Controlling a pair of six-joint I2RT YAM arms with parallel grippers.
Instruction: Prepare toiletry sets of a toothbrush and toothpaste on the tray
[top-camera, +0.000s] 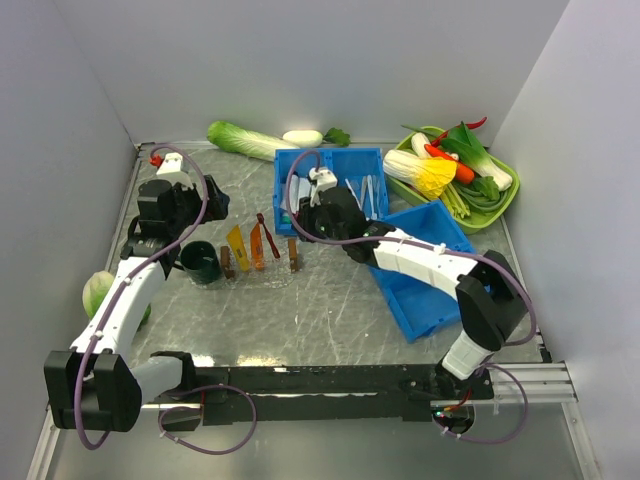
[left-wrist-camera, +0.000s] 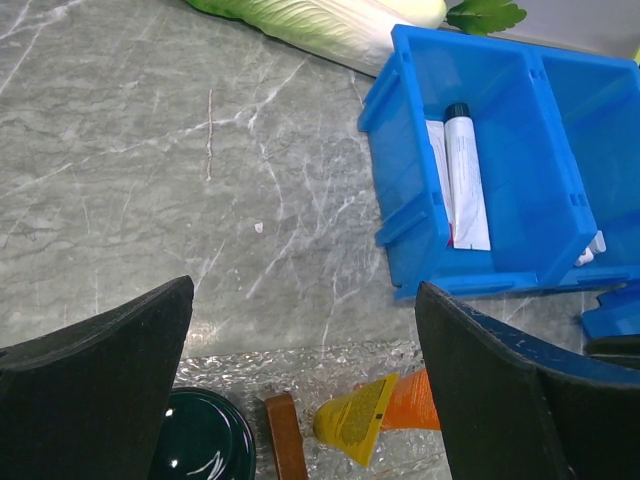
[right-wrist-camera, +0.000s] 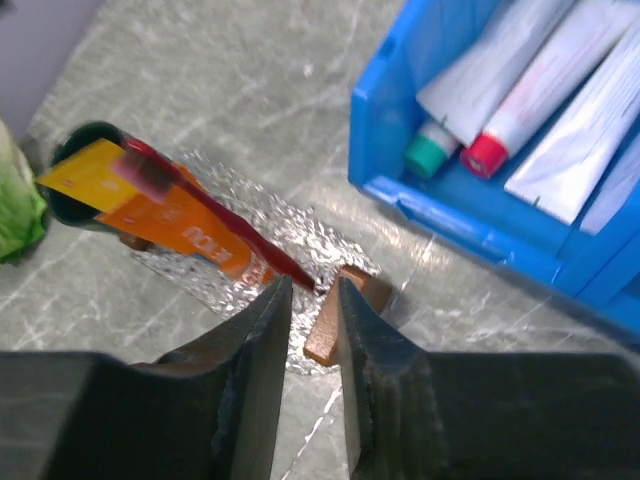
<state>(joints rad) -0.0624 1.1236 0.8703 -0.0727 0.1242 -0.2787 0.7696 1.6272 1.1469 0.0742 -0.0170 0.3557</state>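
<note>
The clear tray (top-camera: 276, 276) shows as a frosted patch left of centre. On it lie a yellow toothpaste (top-camera: 238, 243), an orange toothpaste (top-camera: 256, 246) and a dark red toothbrush (top-camera: 267, 236) laid slanting beside the orange tube. My right gripper (right-wrist-camera: 313, 285) hovers high above the table at the front edge of a blue bin. Its jaws stand a narrow gap apart with nothing between them. The toothbrush (right-wrist-camera: 215, 215) ends at its left finger, and a brown block (right-wrist-camera: 335, 315) shows below the gap. My left gripper (left-wrist-camera: 305, 290) is wide open above the table behind the tray (left-wrist-camera: 300, 365), with the yellow toothpaste (left-wrist-camera: 362, 422) below it.
Two brown blocks (top-camera: 293, 255) (top-camera: 227, 262) and a dark green cup (top-camera: 200, 262) sit at the tray. Blue bins (top-camera: 330, 185) (top-camera: 425, 275) with white tubes stand to the right. A green vegetable dish (top-camera: 470, 185) is at the back right, a cabbage (top-camera: 245, 140) at the back.
</note>
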